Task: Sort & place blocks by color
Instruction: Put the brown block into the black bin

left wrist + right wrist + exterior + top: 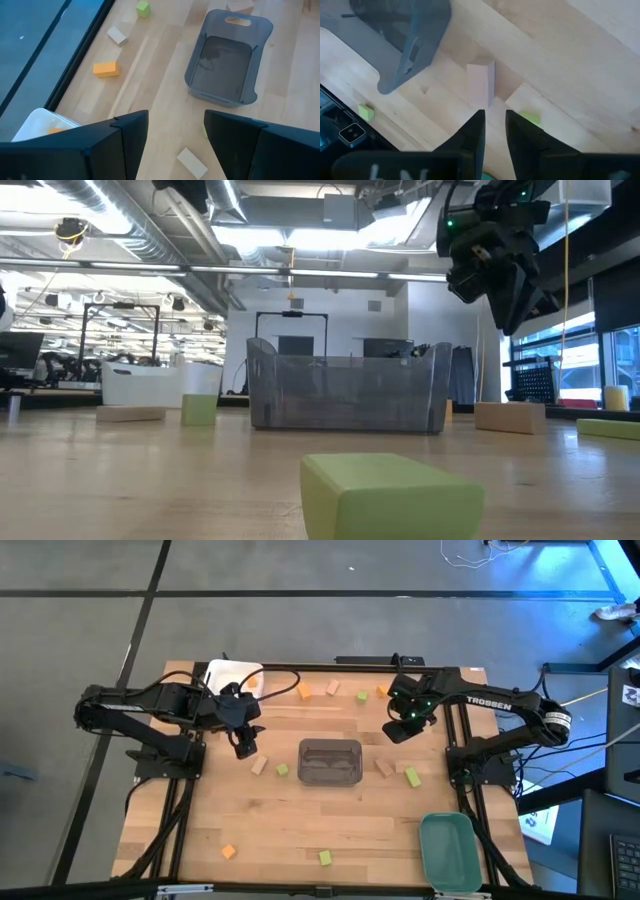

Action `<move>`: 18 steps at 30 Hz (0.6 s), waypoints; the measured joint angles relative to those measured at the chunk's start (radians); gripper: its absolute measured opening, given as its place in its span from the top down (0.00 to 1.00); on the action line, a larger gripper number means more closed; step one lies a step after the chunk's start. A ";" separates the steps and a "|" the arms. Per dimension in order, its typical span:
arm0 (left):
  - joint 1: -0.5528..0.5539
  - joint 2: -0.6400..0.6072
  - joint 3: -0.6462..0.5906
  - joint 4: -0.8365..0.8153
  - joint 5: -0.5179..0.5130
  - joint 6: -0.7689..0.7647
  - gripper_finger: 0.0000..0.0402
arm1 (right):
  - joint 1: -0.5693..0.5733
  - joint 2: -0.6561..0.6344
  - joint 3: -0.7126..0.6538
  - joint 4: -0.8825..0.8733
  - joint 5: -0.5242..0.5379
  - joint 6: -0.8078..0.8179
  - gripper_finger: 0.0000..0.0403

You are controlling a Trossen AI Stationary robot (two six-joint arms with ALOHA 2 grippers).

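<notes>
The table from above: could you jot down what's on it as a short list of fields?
Trays: grey tray at centre, empty; white tray at a far corner; teal tray at a near corner
Blocks: orange, green and tan, scattered on the table
Left claw: open, beside the grey tray
Right claw: nearly closed, empty, above a tan block

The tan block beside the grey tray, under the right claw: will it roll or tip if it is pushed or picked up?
The tan block looks flat-faced and lies on a long side, so it should probably slide, not roll or tip. It looks like rigid wood, likely light. The right claw, nearly closed above it, would need to open wider first.
</notes>
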 joint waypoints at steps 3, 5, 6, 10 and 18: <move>0.000 0.000 0.000 0.000 0.025 0.000 0.54 | 0.001 0.007 0.000 -0.031 0.000 0.016 0.78; 0.000 0.000 0.000 0.000 0.041 0.000 0.54 | 0.010 0.014 0.000 -0.045 0.000 0.010 0.76; 0.000 0.000 0.000 0.000 0.048 0.000 0.54 | 0.015 0.016 0.000 -0.045 0.000 -0.004 0.75; 0.000 0.000 0.000 0.000 0.054 0.002 0.54 | 0.042 0.032 0.000 -0.035 0.003 -0.011 0.70; 0.000 0.000 0.000 -0.014 0.064 0.002 0.53 | 0.139 0.084 0.000 0.024 0.001 0.108 0.64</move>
